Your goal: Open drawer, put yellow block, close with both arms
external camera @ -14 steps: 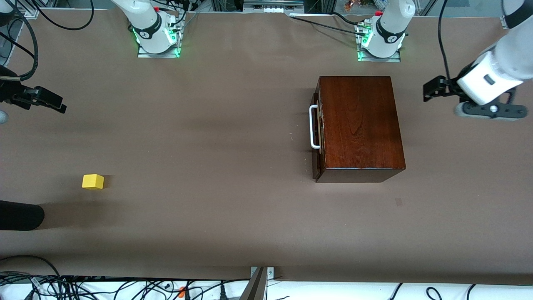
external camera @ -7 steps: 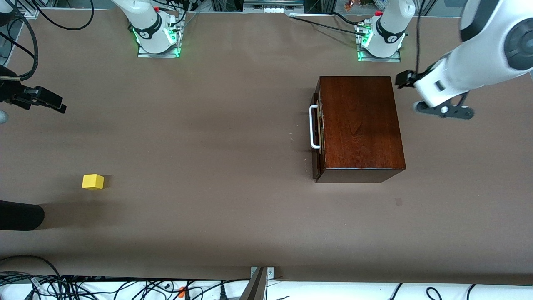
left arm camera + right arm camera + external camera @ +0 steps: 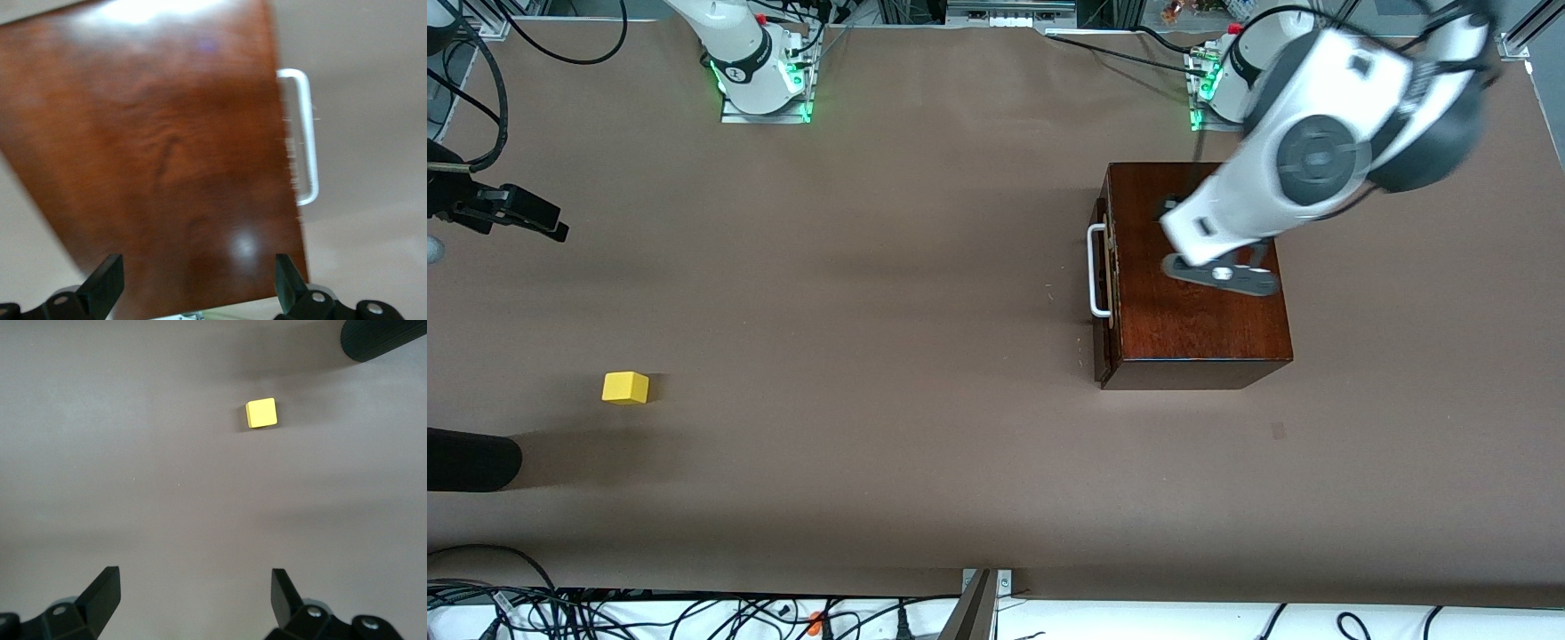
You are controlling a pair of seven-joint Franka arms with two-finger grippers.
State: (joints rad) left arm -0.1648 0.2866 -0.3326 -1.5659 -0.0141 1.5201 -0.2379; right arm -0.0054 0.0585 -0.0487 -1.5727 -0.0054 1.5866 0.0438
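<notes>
The dark mahogany box [image 3: 1200, 329] stands near the left arm's base with its drawer [image 3: 1103, 347] shut and the white loop handle [image 3: 1096, 271] facing the right arm's end. The box [image 3: 160, 153] and its handle [image 3: 303, 133] also show in the left wrist view. My left gripper [image 3: 1172, 208] hovers over the box top, open and empty [image 3: 198, 287]. The yellow block [image 3: 624, 388] lies on the table toward the right arm's end. My right gripper [image 3: 520, 216] is open and empty [image 3: 193, 597], held in the air at that end, with the block [image 3: 261, 413] in its wrist view.
A black cylindrical object [image 3: 467, 460] lies at the table edge beside the yellow block, nearer to the front camera; it also shows in the right wrist view [image 3: 383, 337]. Brown table surface [image 3: 871, 293] stretches between block and box. Cables lie along the front edge.
My left arm has swung in from the left arm's end of the table to over the box top. The right arm, block and box have not moved.
</notes>
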